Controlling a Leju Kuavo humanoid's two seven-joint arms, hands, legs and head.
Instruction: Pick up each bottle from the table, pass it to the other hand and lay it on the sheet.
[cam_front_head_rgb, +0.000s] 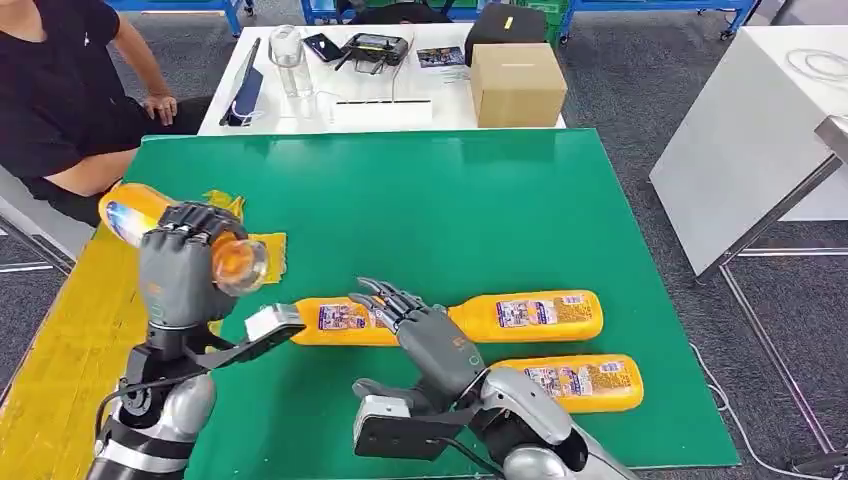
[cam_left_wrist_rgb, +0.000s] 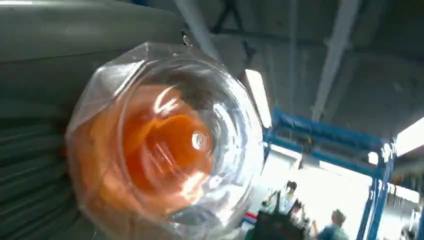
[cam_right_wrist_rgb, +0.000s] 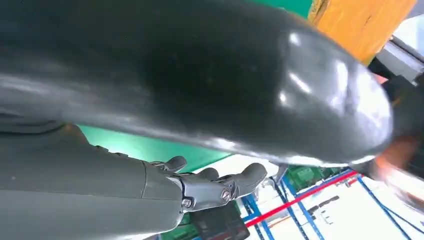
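Nearest, right hand (cam_front_head_rgb: 425, 325) empty, fingers spread, above the green sheet (cam_front_head_rgb: 420, 200). Left hand (cam_front_head_rgb: 180, 262) gripping an orange bottle (cam_front_head_rgb: 135, 212), raised, clear cap toward the camera, long axis running away leftward. Beyond, two bottles (cam_front_head_rgb: 525, 316) lying crosswise on the sheet.

Both arms were silver at the forearm, ending in dark grey, many-fingered hands. The left hand (cam_front_head_rgb: 185, 262) had a matt grey shell over its back and darker, segmented fingers; below it sat a black wrist bracket carrying a small pale grey box, with a thin black cable looping down to the banded silver and black forearm. The right hand (cam_front_head_rgb: 425, 335) showed a small orange mark on its grey back, slim dark fingers (cam_right_wrist_rgb: 220, 185) with little round screws at the knuckles, and a black bracket with a light grey block beneath the wrist.
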